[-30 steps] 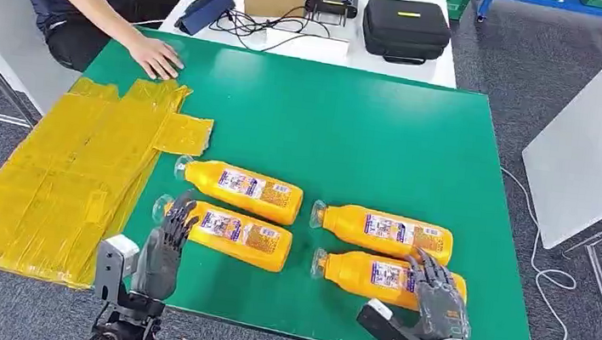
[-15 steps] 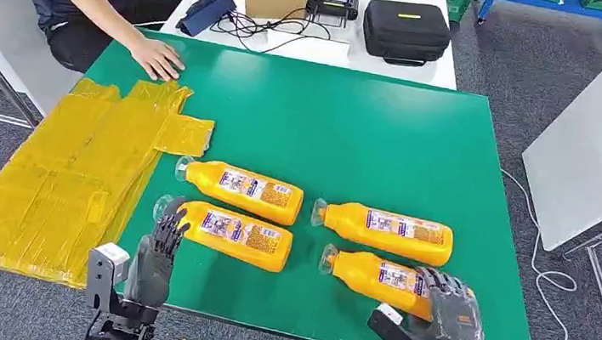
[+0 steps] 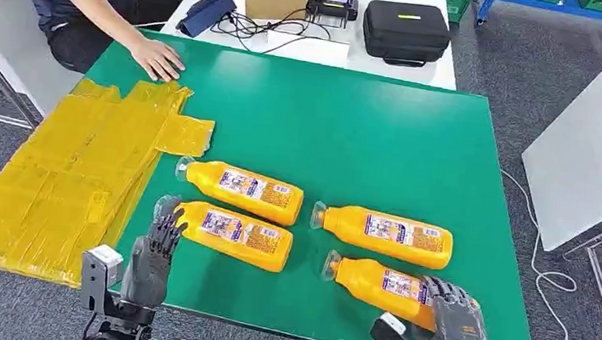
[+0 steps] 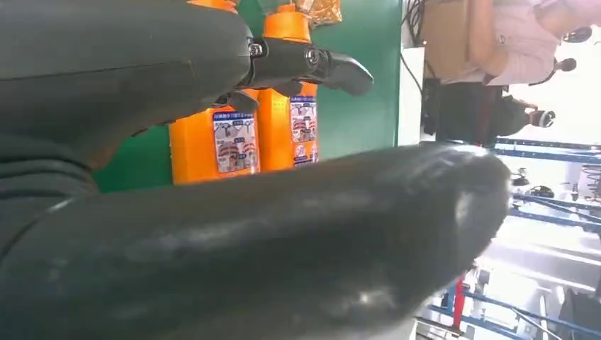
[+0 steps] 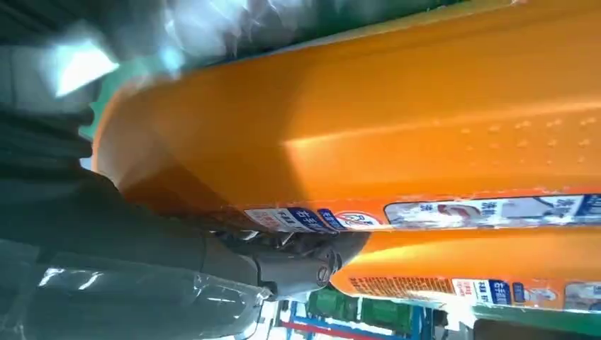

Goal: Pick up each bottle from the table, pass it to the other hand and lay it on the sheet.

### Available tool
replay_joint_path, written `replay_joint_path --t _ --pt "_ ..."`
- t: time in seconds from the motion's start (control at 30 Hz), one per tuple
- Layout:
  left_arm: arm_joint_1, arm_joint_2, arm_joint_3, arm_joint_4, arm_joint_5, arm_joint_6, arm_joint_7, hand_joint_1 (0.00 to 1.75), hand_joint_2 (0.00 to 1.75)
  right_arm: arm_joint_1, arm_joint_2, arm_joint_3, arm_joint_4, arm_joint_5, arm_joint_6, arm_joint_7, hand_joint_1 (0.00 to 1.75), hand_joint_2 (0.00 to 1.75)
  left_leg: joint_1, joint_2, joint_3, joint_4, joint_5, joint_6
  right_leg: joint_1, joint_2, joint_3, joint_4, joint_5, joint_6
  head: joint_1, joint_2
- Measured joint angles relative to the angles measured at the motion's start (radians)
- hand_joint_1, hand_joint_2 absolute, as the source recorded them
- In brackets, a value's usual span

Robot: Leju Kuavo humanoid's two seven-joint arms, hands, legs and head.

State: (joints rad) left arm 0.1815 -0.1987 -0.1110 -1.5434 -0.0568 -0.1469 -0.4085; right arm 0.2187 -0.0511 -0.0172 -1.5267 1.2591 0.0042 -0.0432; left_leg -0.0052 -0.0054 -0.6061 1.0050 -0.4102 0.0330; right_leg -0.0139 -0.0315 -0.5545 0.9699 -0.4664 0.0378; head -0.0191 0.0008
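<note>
Bottle nearest your right hand (image 3: pixel 389 286) lies on its side at the near right of the green table (image 3: pixel 353 133), slightly tilted, clear cap toward the left; your right hand (image 3: pixel 453 319) has its dark fingers (image 3: pixel 446 293) wrapped over the bottle's base end, grasping it, and the right wrist view shows the smooth orange plastic (image 5: pixel 397 134) pressed against the palm. Three more orange bottles lie flat: far right (image 3: pixel 384 234), far left (image 3: pixel 240 190), near left (image 3: pixel 230 234). All are glossy, with printed labels. Your left hand (image 3: pixel 153 252) stands upright just beside the near left bottle's cap, fingers spread, holding nothing. The crinkled yellow sheet (image 3: pixel 67 169) lies at the left; a person's hand (image 3: pixel 156 58) rests on the table beyond it.
</note>
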Motion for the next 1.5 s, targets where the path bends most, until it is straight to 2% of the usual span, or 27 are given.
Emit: replay_joint_path --t 0.1,0.13,0.23,0.3,0.37,0.47,0.6,0.73,0.93,1.27,1.5 --pt "-0.01 0.0 0.004 0.018 0.016 0.011 0.018 0.0 0.0 0.036 0.005 -0.009 -0.048 -0.163 0.027 -0.064 1.75 1.75 0.0 0.0 0.0 0.0 0.0 0.0 0.0 0.0 0.0 0.0 0.0 0.0 0.0 0.0" --pt "-0.014 0.0 0.005 0.022 0.022 0.011 0.021 0.0 1.75 0.05 0.006 -0.01 -0.067 -0.191 0.038 -0.074 1.75 1.75 0.0 0.0 0.0 0.0 -0.001 0.0 0.0 0.0 0.001 0.0 0.0 0.0 0.0 0.0" --pt "-0.029 0.0 0.006 0.04 0.056 0.008 0.022 0.0 1.75 0.105 0.013 -0.006 -0.157 -0.372 0.055 -0.15 1.75 1.75 0.0 0.001 -0.002 0.0 0.0 0.0 0.0 0.0 0.009 0.0 0.001 0.001 -0.001 0.0" --pt "-0.036 0.0 0.009 0.049 0.067 0.005 0.015 0.0 1.75 0.148 0.016 0.01 -0.237 -0.457 0.056 -0.175 1.75 1.75 0.0 0.0 -0.003 0.0 0.0 0.0 0.0 0.0 0.008 0.001 0.001 0.001 -0.001 0.0" --pt "-0.046 0.001 0.01 0.055 0.067 0.0 0.011 0.0 1.75 0.158 0.02 0.026 -0.315 -0.487 0.037 -0.178 1.75 1.75 0.0 0.001 -0.002 0.0 0.0 0.0 0.0 0.001 0.008 0.001 0.001 0.001 -0.001 0.0" --pt "-0.066 0.001 0.009 0.054 0.066 -0.007 -0.001 0.0 1.75 0.153 0.015 0.053 -0.4 -0.506 -0.052 -0.189 1.75 1.75 0.0 0.001 -0.002 0.0 0.0 0.0 0.0 0.001 0.008 0.001 0.001 0.0 -0.001 0.0" --pt "-0.115 0.0 -0.008 0.034 0.083 -0.014 -0.003 0.0 1.75 0.097 0.012 0.107 -0.418 -0.561 -0.109 -0.194 1.75 1.75 0.0 0.001 -0.003 0.0 0.001 0.0 0.0 0.001 0.009 0.001 0.001 0.001 0.0 0.0" --pt "-0.171 -0.004 -0.06 0.021 0.126 -0.019 0.016 0.0 1.75 -0.043 0.037 0.173 -0.329 -0.593 -0.161 -0.177 1.75 1.75 0.0 0.002 -0.002 0.0 0.003 0.0 0.0 0.002 0.008 0.001 0.004 -0.001 0.0 0.0" --pt "-0.196 -0.005 -0.118 0.022 0.157 -0.016 0.018 0.0 1.75 -0.146 0.066 0.232 -0.223 -0.608 -0.189 -0.159 1.75 1.75 0.0 0.002 -0.004 0.0 0.004 0.001 0.0 0.001 0.008 0.001 0.004 -0.001 -0.001 0.0" --pt "-0.285 -0.005 -0.246 0.072 0.235 -0.023 0.048 0.0 1.75 -0.439 0.186 0.323 0.154 -0.616 -0.225 -0.107 1.75 1.75 0.001 0.002 -0.004 0.0 0.005 -0.001 0.001 0.002 0.006 0.002 0.004 -0.001 0.0 0.0" --pt "-0.325 -0.006 -0.283 0.115 0.246 -0.021 0.051 0.0 1.75 -0.523 0.239 0.352 0.283 -0.62 -0.236 -0.103 1.75 1.75 0.0 0.002 -0.007 0.0 0.005 -0.001 0.0 0.001 0.004 0.002 0.004 -0.001 0.0 0.0"
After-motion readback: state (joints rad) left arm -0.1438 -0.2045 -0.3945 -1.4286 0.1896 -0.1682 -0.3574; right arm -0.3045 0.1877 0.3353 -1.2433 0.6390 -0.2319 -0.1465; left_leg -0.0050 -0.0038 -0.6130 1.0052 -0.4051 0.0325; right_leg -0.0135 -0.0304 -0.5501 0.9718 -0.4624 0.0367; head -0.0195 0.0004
